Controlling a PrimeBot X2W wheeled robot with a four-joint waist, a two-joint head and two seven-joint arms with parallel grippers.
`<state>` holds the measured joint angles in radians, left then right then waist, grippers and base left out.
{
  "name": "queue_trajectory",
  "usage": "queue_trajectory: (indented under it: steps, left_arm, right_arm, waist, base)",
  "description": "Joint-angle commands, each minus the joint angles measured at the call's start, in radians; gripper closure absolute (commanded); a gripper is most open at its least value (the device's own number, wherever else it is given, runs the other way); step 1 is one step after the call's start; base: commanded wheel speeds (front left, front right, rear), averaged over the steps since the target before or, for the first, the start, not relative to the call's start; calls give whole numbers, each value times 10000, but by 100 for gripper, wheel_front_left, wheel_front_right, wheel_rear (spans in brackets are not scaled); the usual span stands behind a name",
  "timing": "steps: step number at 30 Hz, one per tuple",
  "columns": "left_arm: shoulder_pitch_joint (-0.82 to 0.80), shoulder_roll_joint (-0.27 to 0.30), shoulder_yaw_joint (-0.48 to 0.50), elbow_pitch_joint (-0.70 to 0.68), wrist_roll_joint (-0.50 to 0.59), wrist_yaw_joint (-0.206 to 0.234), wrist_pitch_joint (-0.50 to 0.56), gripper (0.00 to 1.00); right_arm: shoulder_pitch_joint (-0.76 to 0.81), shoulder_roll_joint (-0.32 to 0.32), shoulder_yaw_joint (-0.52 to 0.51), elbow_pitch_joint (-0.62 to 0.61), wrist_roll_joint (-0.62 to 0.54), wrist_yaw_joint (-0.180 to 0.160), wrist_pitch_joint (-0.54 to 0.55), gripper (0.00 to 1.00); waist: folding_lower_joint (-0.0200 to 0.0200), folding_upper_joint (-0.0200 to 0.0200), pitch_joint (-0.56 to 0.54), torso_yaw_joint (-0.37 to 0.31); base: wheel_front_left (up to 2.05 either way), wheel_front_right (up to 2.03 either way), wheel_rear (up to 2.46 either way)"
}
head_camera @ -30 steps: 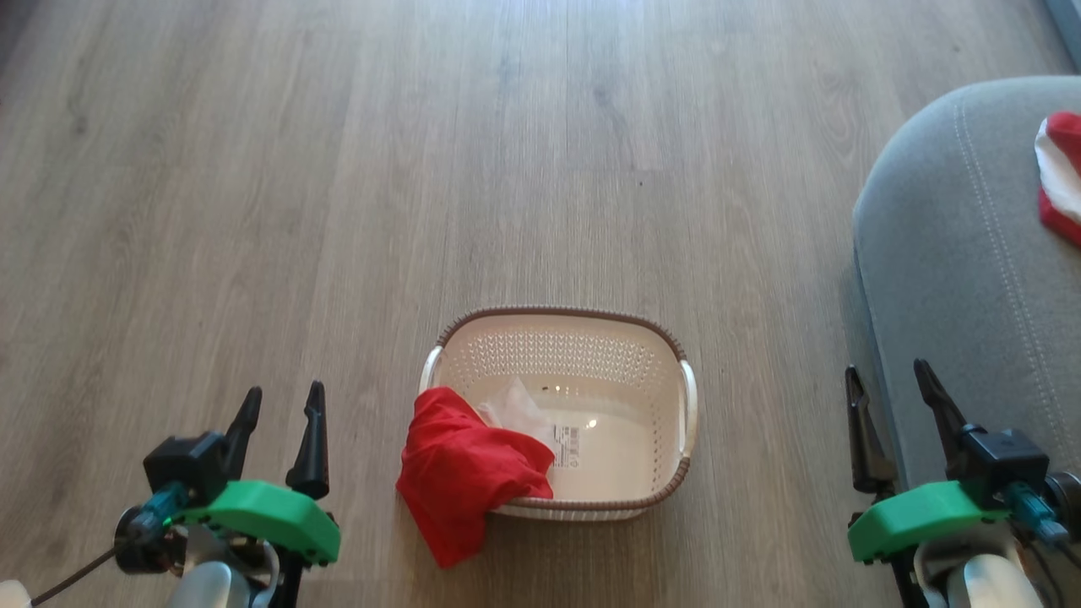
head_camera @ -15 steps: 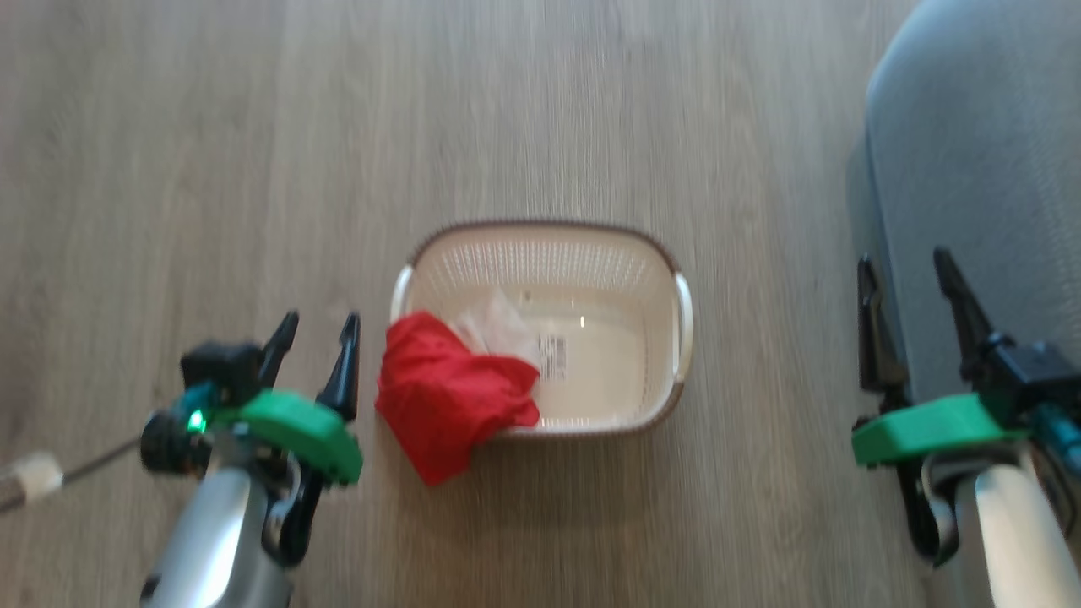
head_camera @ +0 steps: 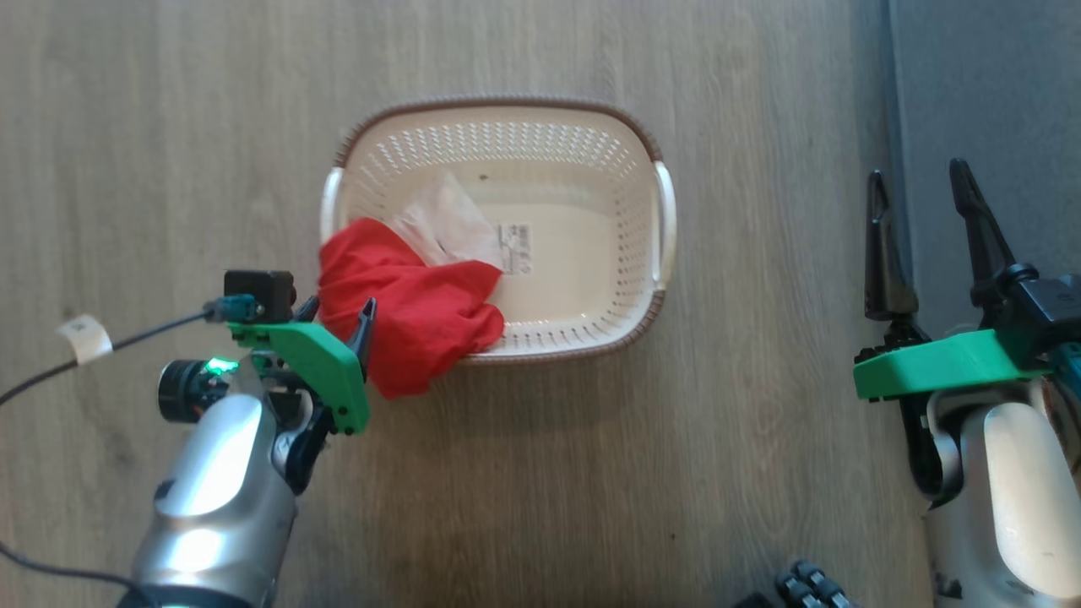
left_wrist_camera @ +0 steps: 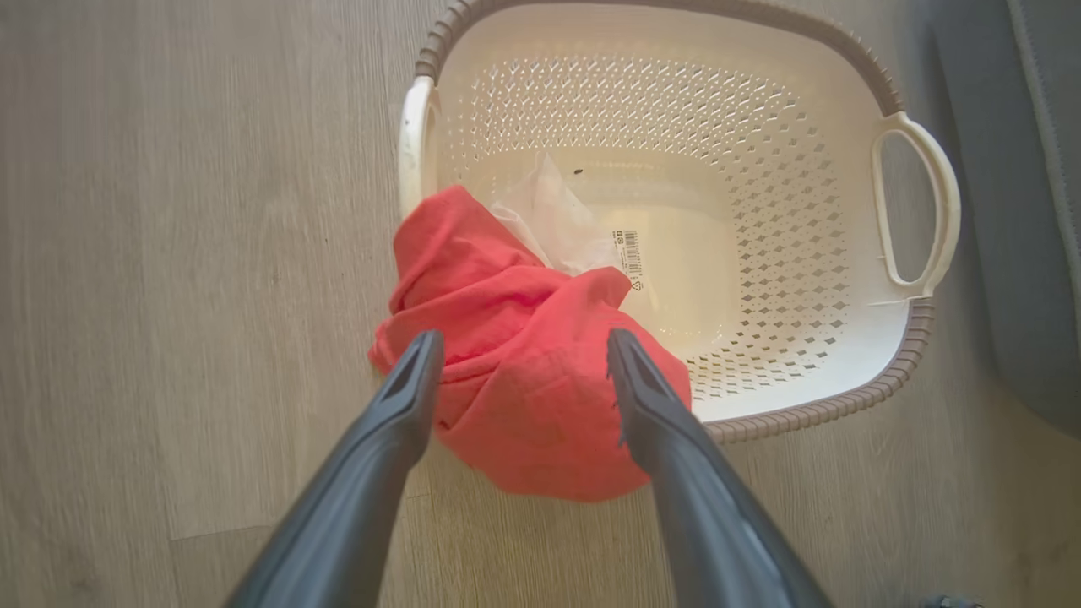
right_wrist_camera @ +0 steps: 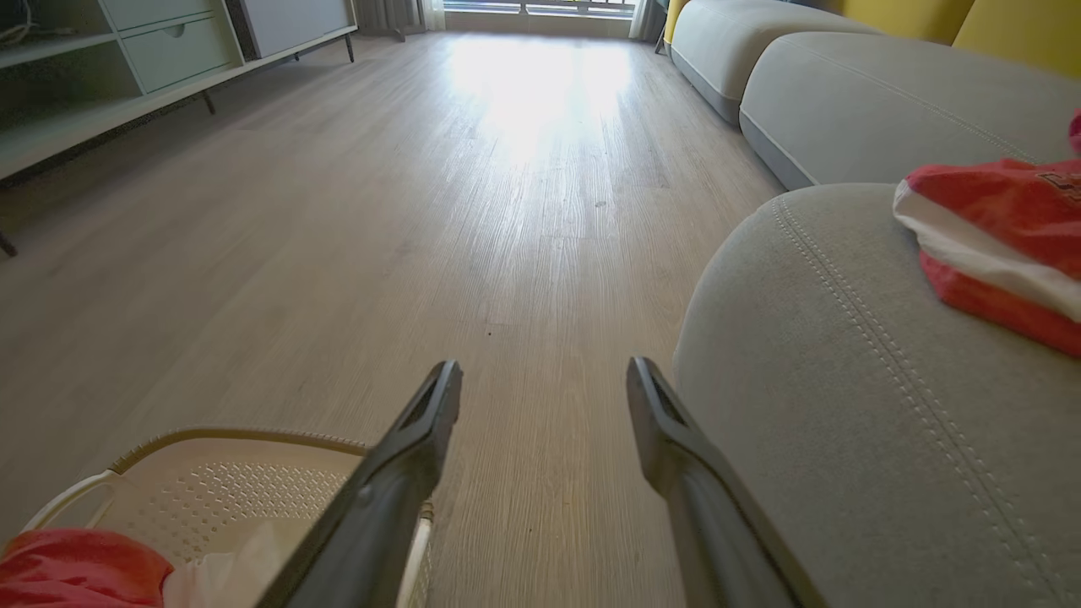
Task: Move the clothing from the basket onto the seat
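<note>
Over the near left rim of the basket (head_camera: 583,143) hangs a red garment (head_camera: 405,312), spilling toward the floor (head_camera: 169,127). A thin whitish piece (head_camera: 443,224) lies inside beside it. The left gripper (left_wrist_camera: 521,338) points at the red cloth, jaws spread, gripping nothing. The right gripper (head_camera: 918,173), jaws spread and empty, is beside the grey seat (right_wrist_camera: 844,380), where a red-and-white garment (right_wrist_camera: 996,245) lies.

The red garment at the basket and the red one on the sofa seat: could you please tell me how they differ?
Place: the basket garment hangs over the rim of the basket, down toward the floor, while the seat garment lies on the grey seat. Look: the basket garment appears plain red; the seat garment carries a broad white band. Both are bright red, soft and crumpled.
</note>
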<state>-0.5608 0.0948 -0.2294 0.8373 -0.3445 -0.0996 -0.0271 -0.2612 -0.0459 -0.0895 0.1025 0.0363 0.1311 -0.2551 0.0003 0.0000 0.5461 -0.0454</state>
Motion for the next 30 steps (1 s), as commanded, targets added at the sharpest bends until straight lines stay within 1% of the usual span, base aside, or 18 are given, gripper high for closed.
queue_trajectory:
  steps: [1, 9, 17, 30]
  left_arm:
    - [-308, 190, 191, 253, -130, -30, 44, 0]
    - [-1030, 184, 136, 1572, -280, -109, -67, 0]
    - [-1640, 250, 46, 2778, -333, -160, -487, 0]
    - [-2256, 164, -317, 3828, -339, -239, -911, 0]
  right_arm:
    - [-86, -43, 185, -342, 47, -4, -66, 0]
    - [-280, -43, 188, -447, 184, -4, -66, 0]
    - [-305, -43, 87, -528, 171, -4, -66, 0]
    - [-460, -43, 116, -594, 313, -4, -66, 0]
  waist:
    - [-3, 0, 324, -282]
    - [-3, 0, 829, -539]
    - [-3, 0, 1180, -649]
    - [-3, 0, 1494, -699]
  base:
    - [0, 0, 0]
    - [0, 0, 0]
    - [0, 0, 0]
    - [0, 0, 0]
